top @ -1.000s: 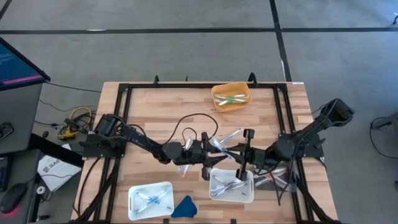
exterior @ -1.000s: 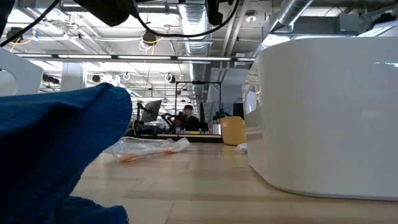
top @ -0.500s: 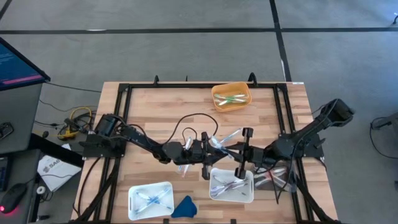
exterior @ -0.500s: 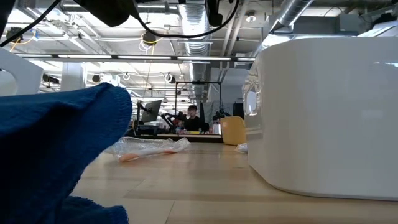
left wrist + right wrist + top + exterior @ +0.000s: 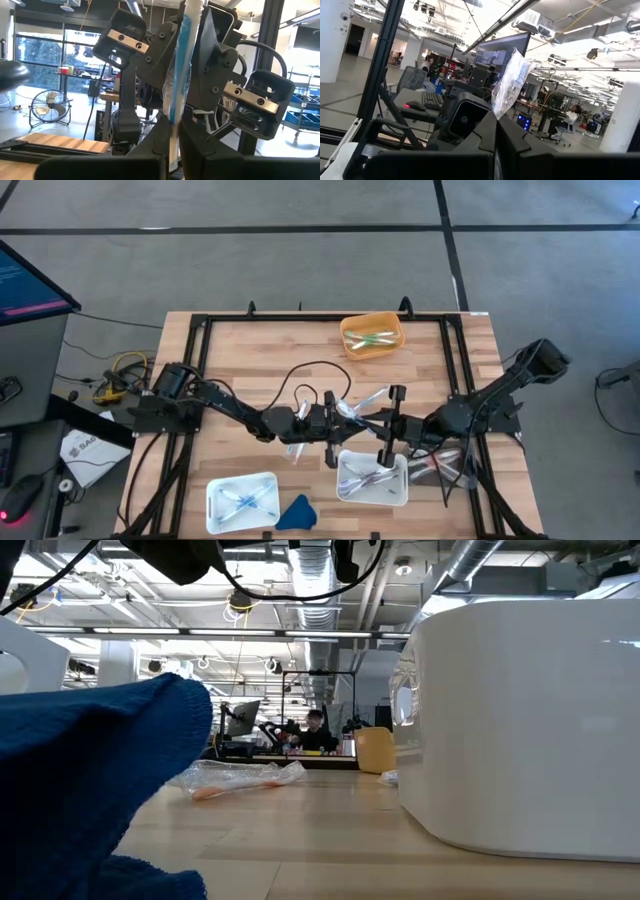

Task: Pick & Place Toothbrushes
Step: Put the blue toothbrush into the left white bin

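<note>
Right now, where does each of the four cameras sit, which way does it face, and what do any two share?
High view: overhead, straight down; both arms meet mid-table, left claw and right claw shut on one wrapped toothbrush.
Low view: table height, looking level past a blue cloth and white tray; no claw shows.
Left wrist view: faces the right arm; own fingers pinch the wrapped toothbrush.
Right wrist view: faces the room; the wrapper rises from its claw.
Shared: high and low both show the orange bin.

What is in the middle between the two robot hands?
A wrapped toothbrush in clear plastic: the left end effector and right end effector both pinch it. The high view and left wrist view show it.
</note>
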